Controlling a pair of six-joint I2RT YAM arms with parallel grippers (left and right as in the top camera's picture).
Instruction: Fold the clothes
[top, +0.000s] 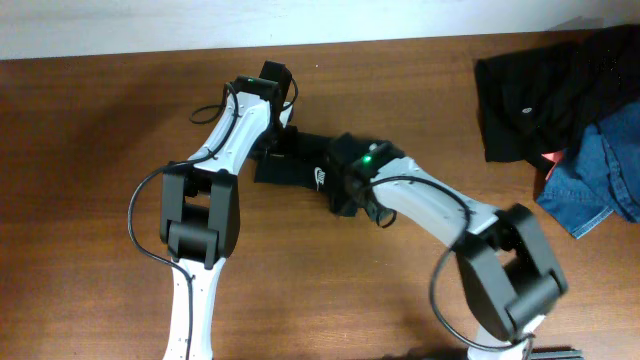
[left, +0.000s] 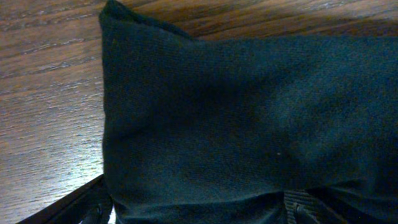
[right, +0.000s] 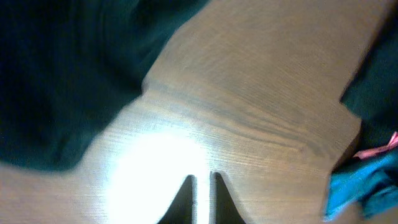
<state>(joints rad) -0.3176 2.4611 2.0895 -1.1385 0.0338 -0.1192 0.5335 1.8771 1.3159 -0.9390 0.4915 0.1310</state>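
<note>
The desk (top: 100, 120) is a broad slab of reddish-brown wood with a clear grain, running up to a pale wall (top: 150, 25) at the back. Lamp glare lies on the boards under the right arm (in the right wrist view it blooms almost white). That view is badly blurred.

The black T-shirt (top: 295, 168) lies near the middle of the desk, folded into a small, roughly oblong packet. Its white logo (top: 322, 179) faces up near the packet's middle. Both arms bend in over it from the near side, one at each end.

The left claw (left: 198, 210) stands wide apart. Its dark fingers (left: 93, 208) show only at the bottom corners of its own camera's view, and black cloth fills the span between them. The cloth's folded edge runs down the left of that view, with bare wood beyond it. Whether the fingers press on the cloth I cannot tell.

The right claw (right: 203, 183) has its tips all but together, with only a sliver of desk showing between them and no cloth in it. It hangs over bare wood just beside the shirt.

Off in the far right corner sits a heap of other clothing, well apart from the shirt. It is a crumpled black garment (top: 535, 95) with blue denim (top: 605, 165) beside it and a scrap of pink (top: 552, 158) between them.
</note>
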